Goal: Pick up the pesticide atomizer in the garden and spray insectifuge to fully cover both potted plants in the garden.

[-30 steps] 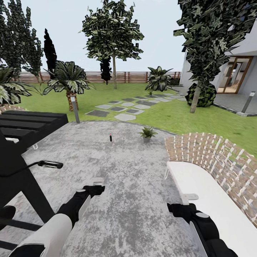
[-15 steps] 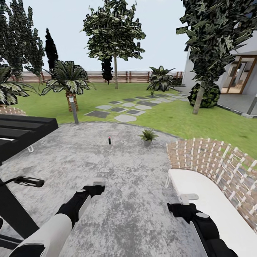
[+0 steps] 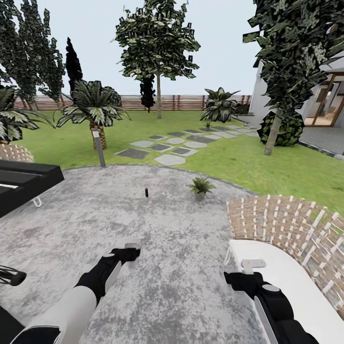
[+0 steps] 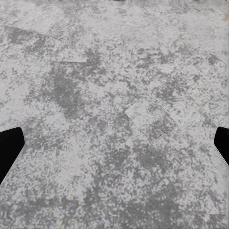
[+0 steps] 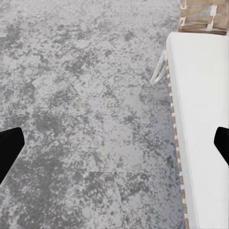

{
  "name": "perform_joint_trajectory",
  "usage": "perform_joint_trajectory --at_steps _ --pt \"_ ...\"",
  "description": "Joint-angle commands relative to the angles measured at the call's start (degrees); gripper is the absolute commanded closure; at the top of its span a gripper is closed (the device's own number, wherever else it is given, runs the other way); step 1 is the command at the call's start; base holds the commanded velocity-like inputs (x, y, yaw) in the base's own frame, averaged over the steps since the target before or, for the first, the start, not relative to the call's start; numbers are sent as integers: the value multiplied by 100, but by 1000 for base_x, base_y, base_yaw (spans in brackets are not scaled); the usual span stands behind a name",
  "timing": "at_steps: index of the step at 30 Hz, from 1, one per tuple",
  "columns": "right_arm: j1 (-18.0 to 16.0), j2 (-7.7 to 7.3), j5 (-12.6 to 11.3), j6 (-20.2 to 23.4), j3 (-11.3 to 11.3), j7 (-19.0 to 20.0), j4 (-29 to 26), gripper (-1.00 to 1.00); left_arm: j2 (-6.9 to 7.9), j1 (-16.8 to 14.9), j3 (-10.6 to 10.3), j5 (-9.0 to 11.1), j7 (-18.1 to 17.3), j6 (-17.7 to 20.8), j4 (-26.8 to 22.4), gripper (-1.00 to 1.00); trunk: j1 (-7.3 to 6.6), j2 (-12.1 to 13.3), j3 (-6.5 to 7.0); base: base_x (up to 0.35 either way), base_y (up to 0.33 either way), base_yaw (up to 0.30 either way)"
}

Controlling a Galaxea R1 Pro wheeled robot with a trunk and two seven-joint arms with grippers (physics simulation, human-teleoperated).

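atomizer point(image 3: 146, 192) upright on patio point(image 3: 167, 267) | plant point(image 3: 200, 186) beside | both end effectors apart

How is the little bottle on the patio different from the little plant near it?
The pesticide atomizer is a thin dark stick shape with a red top; the potted plant is green, with pointed leaves spreading wide. The atomizer stands narrow and upright, while the plant is low and bushy in a small grey pot. The atomizer looks much smaller than the plant. Both stand on the grey patio, ahead of the robot.
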Motion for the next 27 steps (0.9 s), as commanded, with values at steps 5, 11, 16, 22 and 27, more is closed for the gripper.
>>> perform_joint_trajectory --at_steps 5,11,16,22,27 --pt "-6 -2 -4 28 2 -1 -7 -100 -1 -1 2 5 -4 35 -11 -100 3 -3 -6 336 -120 0" --pt "-5 -2 -4 28 2 -1 -5 -100 -1 -1 3 5 -4 35 -11 -100 3 -3 -14 338 -88 73" --pt "-6 -2 -4 28 2 -1 -3 -100 -1 -1 2 5 -4 35 -11 -100 3 -3 -33 341 -10 228" --pt "-4 -2 -4 28 3 -1 -4 -100 -1 -1 5 5 -4 35 -11 -100 3 -3 -57 343 -1 247" --pt "-5 -2 -4 28 7 -1 -5 -100 -1 -1 -2 5 -4 35 -11 -100 3 -3 -77 346 0 242"
